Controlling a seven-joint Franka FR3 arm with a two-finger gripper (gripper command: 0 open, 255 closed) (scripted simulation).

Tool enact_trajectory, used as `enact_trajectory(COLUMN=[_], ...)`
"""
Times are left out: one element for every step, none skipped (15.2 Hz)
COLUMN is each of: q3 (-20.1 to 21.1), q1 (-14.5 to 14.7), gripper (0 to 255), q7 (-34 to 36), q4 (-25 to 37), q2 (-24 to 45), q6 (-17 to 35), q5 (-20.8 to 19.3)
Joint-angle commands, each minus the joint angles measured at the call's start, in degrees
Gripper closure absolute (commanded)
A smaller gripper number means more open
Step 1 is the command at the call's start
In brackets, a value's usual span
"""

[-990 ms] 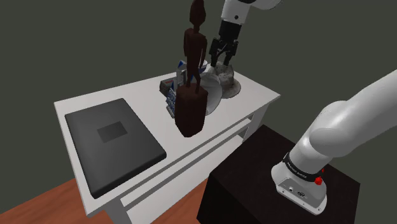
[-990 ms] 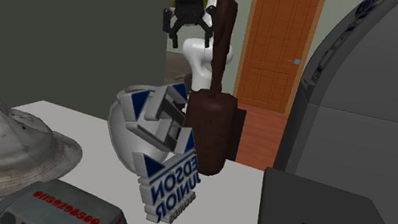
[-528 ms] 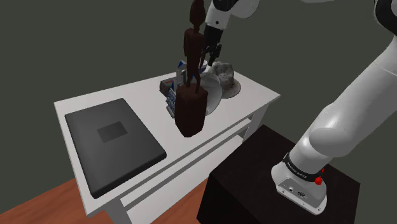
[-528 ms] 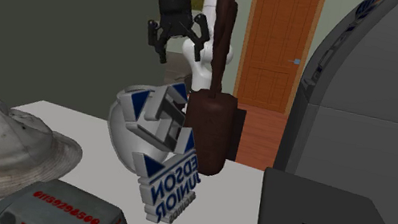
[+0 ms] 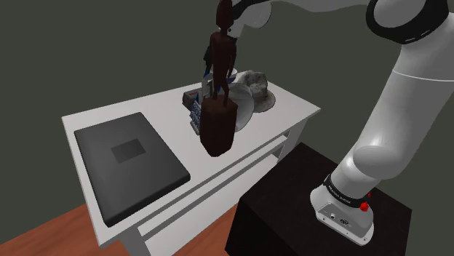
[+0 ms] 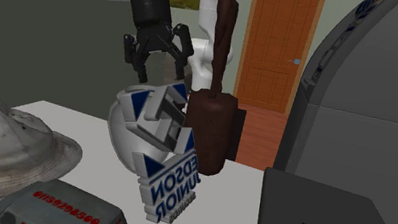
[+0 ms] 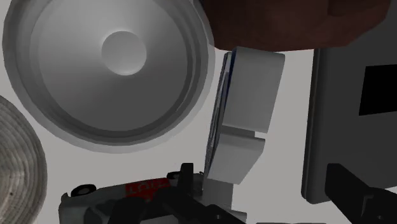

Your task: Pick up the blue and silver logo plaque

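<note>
Shoulder view: blue and silver plaque (image 5: 196, 109) on edge on the white table (image 5: 98, 118), just left of a tall brown figure (image 5: 218, 125), near a hat (image 5: 256, 89).

Second exterior view: gripper (image 6: 156, 64) over the plaque (image 6: 158, 146), fingers (image 6: 134, 58) spread, clear of it.

Wrist view: plaque (image 7: 245, 114) edge-on under the parted fingers (image 7: 347, 188), beside a grey bowl (image 7: 105, 70).
</note>
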Motion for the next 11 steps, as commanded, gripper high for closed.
enact_trajectory(q3=[-0.1,0.0,0.0,0.0,0.0,0.0,0.1,0.1,0.1,0.1,0.1], q1=[-0.2,-0.2,-0.2,-0.2,-0.1,-0.1,-0.1,-0.1,-0.1,-0.1,-0.1], gripper=[0,0,0,0,0,0,0,0,0,255,255], q7=[-0.3,-0.5,-0.7,-0.9,-1.1,-1.3,-1.5,-1.7,-1.7,-1.7,-1.7], q4=[1.4,0.9,0.4,-0.1,-0.6,-1.1,-1.5,-1.8,-1.8,-1.8,-1.9], q2=[2.1,2.3,2.5,2.7,2.9,3.2,3.4,3.5,3.5,3.6,3.6], q6=[0.9,1.6,2.3,3.0,3.6,4.3,5.0,5.3,5.3,5.4,5.5], q5=[0.5,0.6,0.7,0.8,0.9,1.0,1.1,1.2,1.2,1.2,1.2])
